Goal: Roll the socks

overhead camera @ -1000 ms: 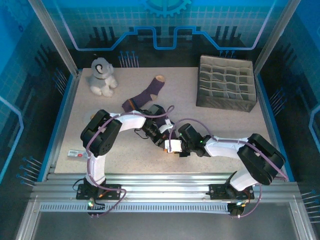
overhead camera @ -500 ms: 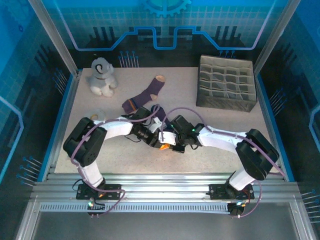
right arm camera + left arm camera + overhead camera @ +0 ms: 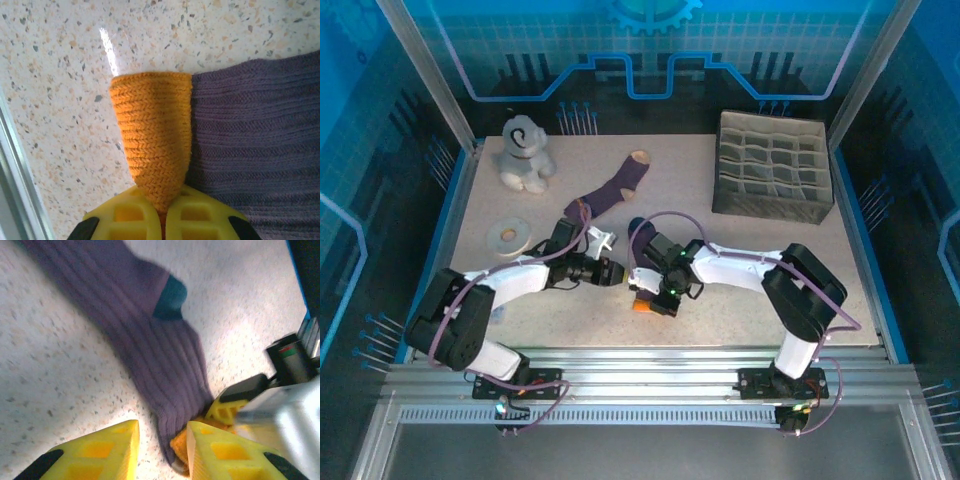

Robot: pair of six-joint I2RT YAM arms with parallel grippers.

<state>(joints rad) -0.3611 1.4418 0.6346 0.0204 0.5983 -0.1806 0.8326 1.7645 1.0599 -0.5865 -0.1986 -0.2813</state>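
Top, left-wrist and right-wrist views, with places given from the grey divided organiser (image 3: 772, 165) at the far right of the table (image 3: 750, 300). The tan-toed sock (image 3: 617, 187) lies flat to the left of the organiser, between it and the grey plush toy (image 3: 525, 152), apart from both arms. The navy-heeled sock (image 3: 150, 355) lies stretched on the table to the left of the organiser and nearer the arm bases, under the two wrists that meet there. The right gripper (image 3: 162, 210) is closed tight on this sock's orange cuff (image 3: 152, 130): the cuff narrows to a wedge pinched between the two yellow fingers, with the purple ribbed leg spreading beside it. The left gripper (image 3: 160, 450) stands at the same cuff end with its jaws a narrow way apart. One finger is at the sock's edge, the other clear of it above bare table, and nothing is clamped. A white ring (image 3: 507, 235) rests far left of the organiser, nearer the bases than the toy
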